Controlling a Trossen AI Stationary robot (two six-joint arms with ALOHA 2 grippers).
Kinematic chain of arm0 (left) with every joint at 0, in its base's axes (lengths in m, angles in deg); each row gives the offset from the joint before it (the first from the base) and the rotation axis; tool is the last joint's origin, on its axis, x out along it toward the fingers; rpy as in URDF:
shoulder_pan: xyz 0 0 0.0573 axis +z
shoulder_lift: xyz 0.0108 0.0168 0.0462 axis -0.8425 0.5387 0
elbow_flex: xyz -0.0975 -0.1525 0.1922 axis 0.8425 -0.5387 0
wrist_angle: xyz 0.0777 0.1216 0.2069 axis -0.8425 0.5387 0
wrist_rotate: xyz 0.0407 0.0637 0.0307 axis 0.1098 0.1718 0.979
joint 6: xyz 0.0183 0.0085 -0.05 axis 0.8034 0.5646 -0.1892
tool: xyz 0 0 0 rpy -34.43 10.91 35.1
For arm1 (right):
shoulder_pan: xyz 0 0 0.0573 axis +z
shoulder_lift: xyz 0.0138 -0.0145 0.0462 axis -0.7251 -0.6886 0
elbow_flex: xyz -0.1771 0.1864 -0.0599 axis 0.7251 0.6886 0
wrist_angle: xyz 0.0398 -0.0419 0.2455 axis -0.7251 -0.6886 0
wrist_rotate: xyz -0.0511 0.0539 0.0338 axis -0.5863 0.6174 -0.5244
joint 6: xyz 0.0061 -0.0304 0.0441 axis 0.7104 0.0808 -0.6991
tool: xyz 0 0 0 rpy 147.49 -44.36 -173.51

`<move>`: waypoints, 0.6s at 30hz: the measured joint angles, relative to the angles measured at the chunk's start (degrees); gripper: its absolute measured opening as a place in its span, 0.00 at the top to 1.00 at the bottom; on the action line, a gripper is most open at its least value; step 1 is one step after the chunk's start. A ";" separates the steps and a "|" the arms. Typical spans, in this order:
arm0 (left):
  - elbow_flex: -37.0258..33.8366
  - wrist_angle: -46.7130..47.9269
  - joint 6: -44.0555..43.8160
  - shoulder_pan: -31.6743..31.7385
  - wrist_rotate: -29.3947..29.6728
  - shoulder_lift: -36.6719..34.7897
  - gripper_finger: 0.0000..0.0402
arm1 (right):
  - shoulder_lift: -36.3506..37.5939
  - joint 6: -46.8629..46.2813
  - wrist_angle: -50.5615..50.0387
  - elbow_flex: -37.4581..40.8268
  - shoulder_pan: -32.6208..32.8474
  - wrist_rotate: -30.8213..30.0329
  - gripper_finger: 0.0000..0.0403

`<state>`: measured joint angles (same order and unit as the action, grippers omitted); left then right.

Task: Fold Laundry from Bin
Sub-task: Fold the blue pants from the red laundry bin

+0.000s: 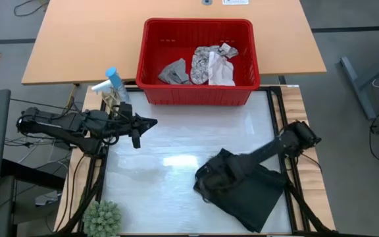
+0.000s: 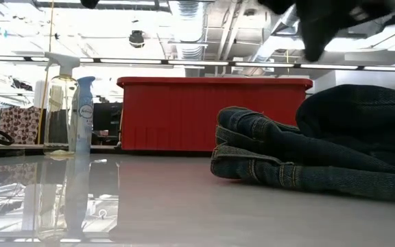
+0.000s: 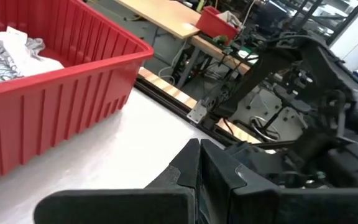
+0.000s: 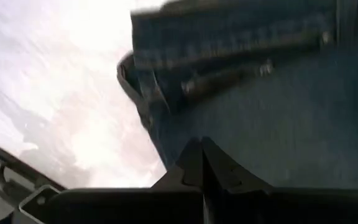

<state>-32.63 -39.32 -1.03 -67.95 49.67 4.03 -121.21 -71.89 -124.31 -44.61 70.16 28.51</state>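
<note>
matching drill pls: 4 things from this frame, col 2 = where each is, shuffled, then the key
Column 1
1. dark garment
2. leaf-patterned cloth
3. spray bottle
4. left pincer

Column 2
A. inside the red bin
B. shut, over the table's left half, in front of the bin
C. standing outside the bin's left front corner
D. heaped on the white table top, right front area

Pairs: 1-D, 2-A, 3-C, 4-B

A dark denim garment (image 1: 245, 187) lies crumpled on the table; patterned and whitish cloths (image 1: 209, 64) sit in the red bin (image 1: 196, 95).
</note>
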 joint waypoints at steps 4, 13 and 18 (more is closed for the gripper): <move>0.00 0.26 0.09 0.02 0.01 0.01 1.00 | -3.61 5.61 1.55 0.06 -3.83 -0.50 0.96; 0.00 4.91 -0.40 0.02 -0.39 0.00 1.00 | -10.71 7.97 1.61 0.06 0.34 14.02 0.96; 0.00 6.75 -1.84 0.02 -0.45 -0.02 1.00 | -11.20 3.79 2.17 0.01 5.04 19.82 0.96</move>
<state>-32.63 -32.58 -2.87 -67.93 49.22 4.01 -132.41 -68.09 -122.15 -44.60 75.20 48.33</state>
